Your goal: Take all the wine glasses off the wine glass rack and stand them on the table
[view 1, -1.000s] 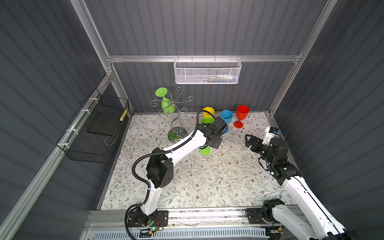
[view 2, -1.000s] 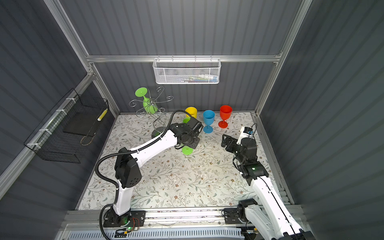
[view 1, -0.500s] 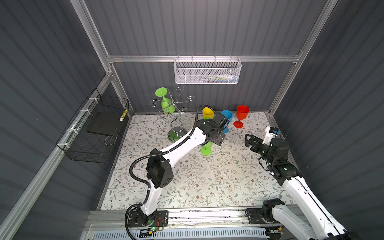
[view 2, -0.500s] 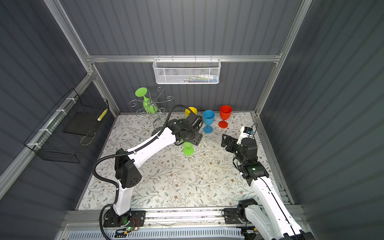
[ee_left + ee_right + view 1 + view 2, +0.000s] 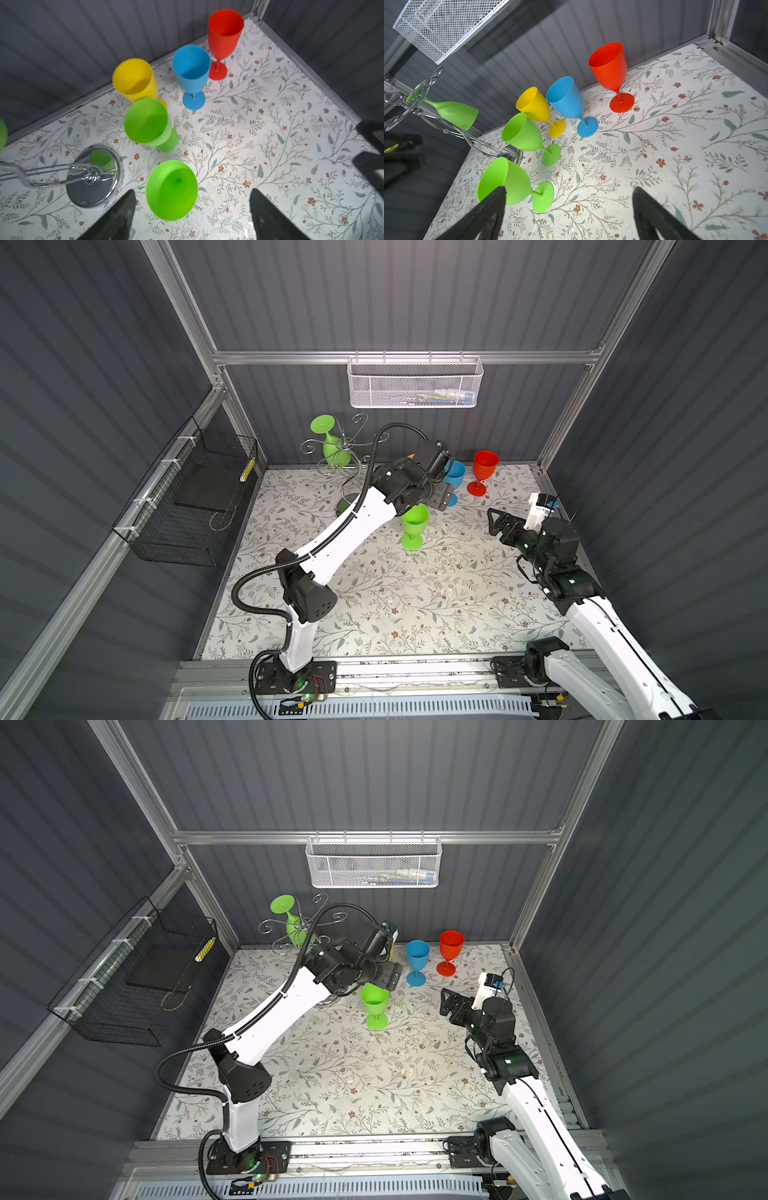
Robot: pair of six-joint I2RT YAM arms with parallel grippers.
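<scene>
Item, green wine glass [image 5: 414, 522]: standing upright near the middle of the bench [image 5: 415, 605], freed as my left tool [image 5: 191, 192] is spreading wide and empty above it; right tool [image 5: 569, 190] idling open, empty; I am counting this removal done, a second green glass [image 5: 334, 450] hanging on the wine glass rack [image 5: 83, 193], back-left corner.

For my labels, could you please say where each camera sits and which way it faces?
Both top views: overhead from the front, looking down on the table; left gripper, right gripper show.
Left wrist: above the nearest green glass, looking down; its open fingers show.
Right wrist: low, facing the back wall; its open fingers show.
Shared: red glass.
</scene>
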